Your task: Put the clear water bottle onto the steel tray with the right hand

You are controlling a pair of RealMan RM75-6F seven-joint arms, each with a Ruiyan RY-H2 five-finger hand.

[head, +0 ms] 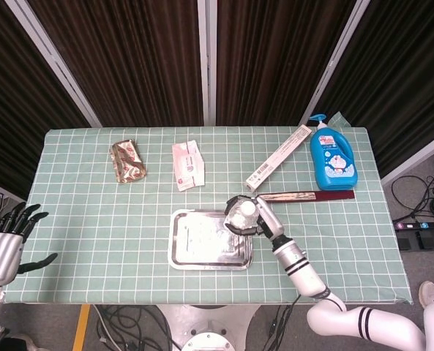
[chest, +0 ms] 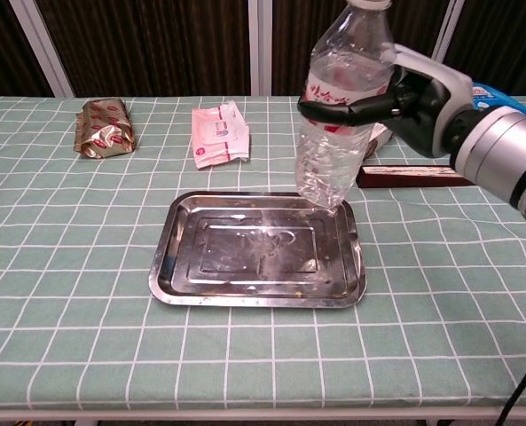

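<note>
Clear water bottle [chest: 342,106] first: I have it gripped in my right hand [chest: 420,96], fingers wrapped round its labelled middle, and it hangs upright with a slight tilt over the right rear corner of the steel tray [chest: 176,256], its base off the metal as far as the chest view shows. From the head view the bottle cap [head: 246,210] sits above the tray's right edge, so I judge the carry nearly done: what is left is to shift a little further over the tray floor, lower until the base meets the metal, and let go. The tray floor looks smeared and shiny, so the bottle may skate or tip if I release it leaning. My left hand [head: 4,247] is at the near left corner of the table, off the cloth, fingers spread and holding nothing. Beyond the tray lie a dark red flat stick [chest: 404,175] and a long white box [head: 279,156], then the pink wipes packet [chest: 217,134] and the gold foil pouch [chest: 104,127], with the blue detergent bottle [head: 331,155] furthest right.
</note>
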